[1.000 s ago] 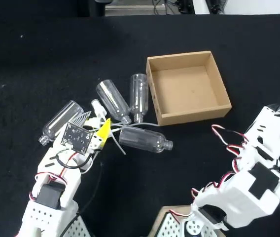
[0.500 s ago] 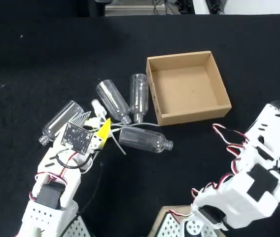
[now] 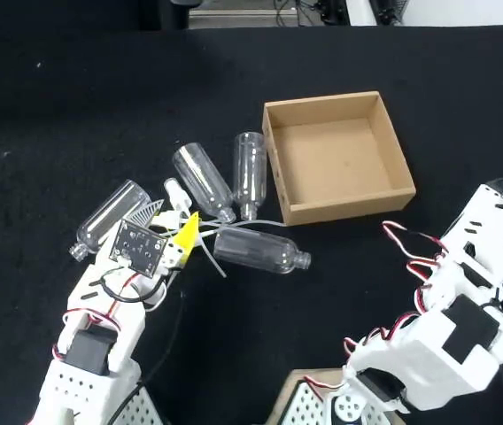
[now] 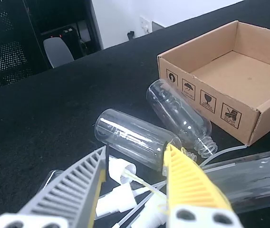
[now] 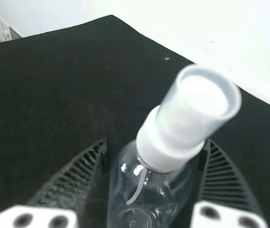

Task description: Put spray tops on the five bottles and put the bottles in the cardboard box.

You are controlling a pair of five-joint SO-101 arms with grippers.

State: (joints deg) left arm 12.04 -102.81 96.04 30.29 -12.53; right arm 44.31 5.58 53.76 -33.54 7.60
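Brown cardboard box [image 3: 347, 206], clear bottles [image 3: 203, 180], black table [image 3: 101, 88]

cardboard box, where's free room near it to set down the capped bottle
The cardboard box is bare inside. The table is free beyond it and on its right, up to the right arm at the capped bottle. Its left side is crowded: four bottles, spray tops and the left gripper.

High view: fixed overhead, looking steeply down on the black bench [image 3: 74, 88] from some distance. Left wrist view: set low and close behind the left gripper [image 4: 135, 151], facing across the bench toward the cardboard box [image 4: 211, 95]; shares this box and the lying bottles [image 4: 137, 137] with the high view. Right wrist view: very close behind the right gripper [image 5: 156, 142], facing along a capped bottle [image 5: 187, 118] toward a white wall [image 5: 211, 23].
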